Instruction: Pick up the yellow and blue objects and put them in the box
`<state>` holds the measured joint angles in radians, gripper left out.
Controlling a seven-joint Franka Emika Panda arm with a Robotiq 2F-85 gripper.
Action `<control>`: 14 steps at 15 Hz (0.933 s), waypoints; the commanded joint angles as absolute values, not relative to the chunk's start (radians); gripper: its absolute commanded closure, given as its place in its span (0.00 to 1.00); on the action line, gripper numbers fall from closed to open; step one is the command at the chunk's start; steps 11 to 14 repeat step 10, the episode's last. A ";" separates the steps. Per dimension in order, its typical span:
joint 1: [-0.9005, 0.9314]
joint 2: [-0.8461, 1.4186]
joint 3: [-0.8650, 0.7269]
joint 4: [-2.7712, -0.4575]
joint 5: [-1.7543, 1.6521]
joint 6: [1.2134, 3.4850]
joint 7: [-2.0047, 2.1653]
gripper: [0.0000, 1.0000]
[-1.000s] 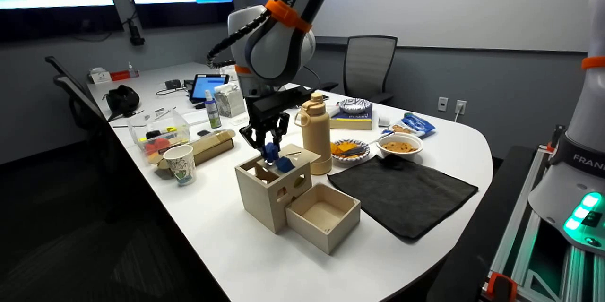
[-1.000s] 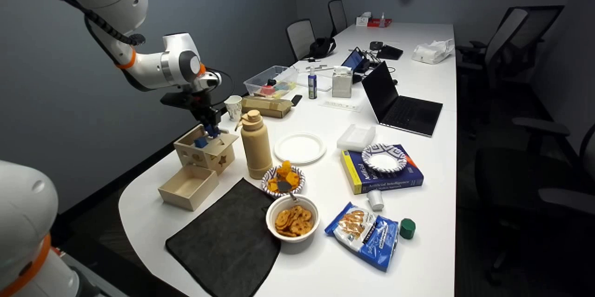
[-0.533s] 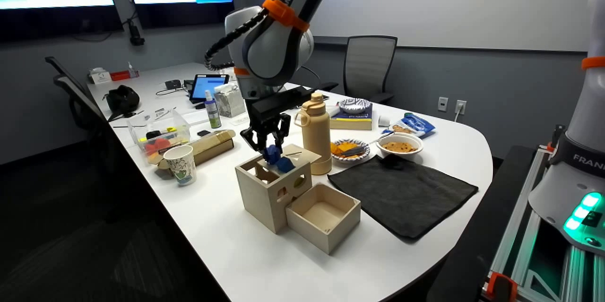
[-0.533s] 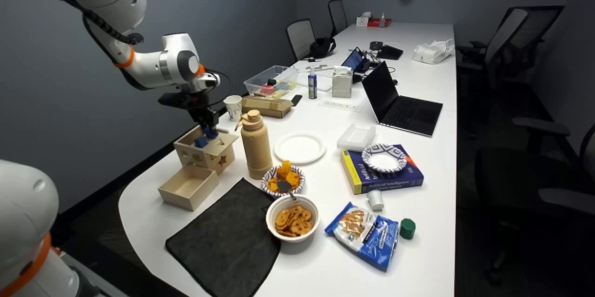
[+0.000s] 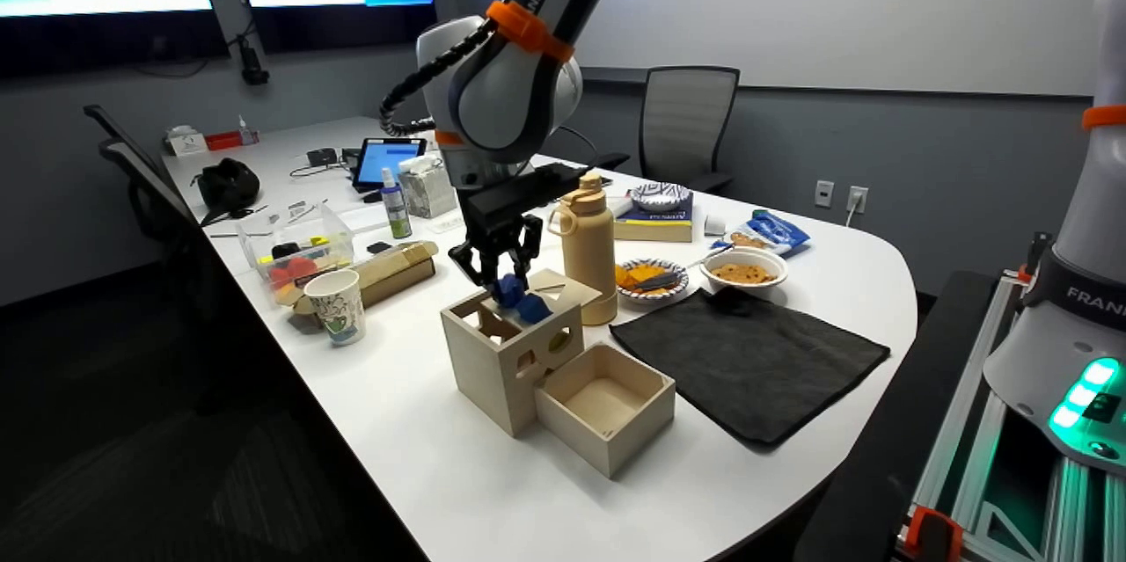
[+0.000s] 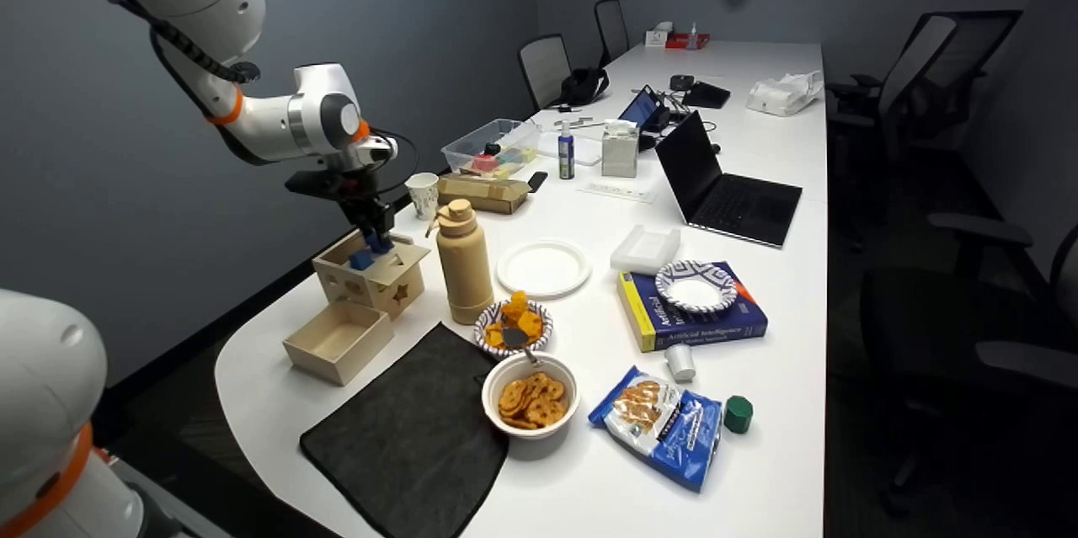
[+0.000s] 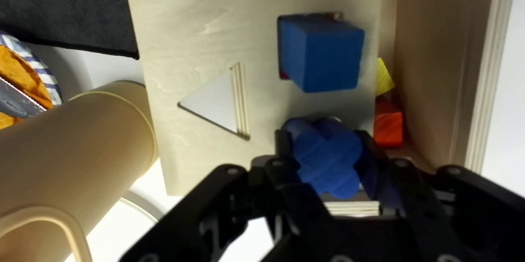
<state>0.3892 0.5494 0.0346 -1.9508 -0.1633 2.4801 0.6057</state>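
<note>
The light wooden box (image 5: 479, 373) stands near the table's end, also in an exterior view (image 6: 402, 292). Its lid (image 7: 205, 36) lies partly slid across the top. My gripper (image 7: 324, 147), also in both exterior views (image 5: 507, 279) (image 6: 379, 237), is shut on a blue flower-shaped block (image 7: 328, 155) at the lid. Whether this block sits in a hole is hidden. A blue cube (image 7: 328, 53) rests tilted at the lid's square hole, beside the held block. A yellow block (image 7: 383, 77) shows inside the box through the gap beside the lid.
A red-orange block (image 7: 387, 128) lies inside the box. A shallow wooden tray (image 5: 607, 417) touches the box. A tan bottle (image 5: 588, 250) stands close beside the lid and gripper. A black cloth (image 5: 756, 360), a plate of orange food (image 6: 514, 323) and a paper cup (image 5: 336, 307) are nearby.
My gripper has moved down slightly with the blue flower-shaped block. The box, the tray and the blue cube have shifted slightly together, right and left in the respective exterior views.
</note>
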 commanded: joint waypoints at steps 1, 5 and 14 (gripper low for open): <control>0.396 0.564 0.034 -1.925 -0.142 2.472 0.617 0.33; 0.398 0.562 0.032 -1.925 -0.141 2.477 0.622 0.04; 0.398 0.561 0.032 -1.919 -0.140 2.473 0.624 0.00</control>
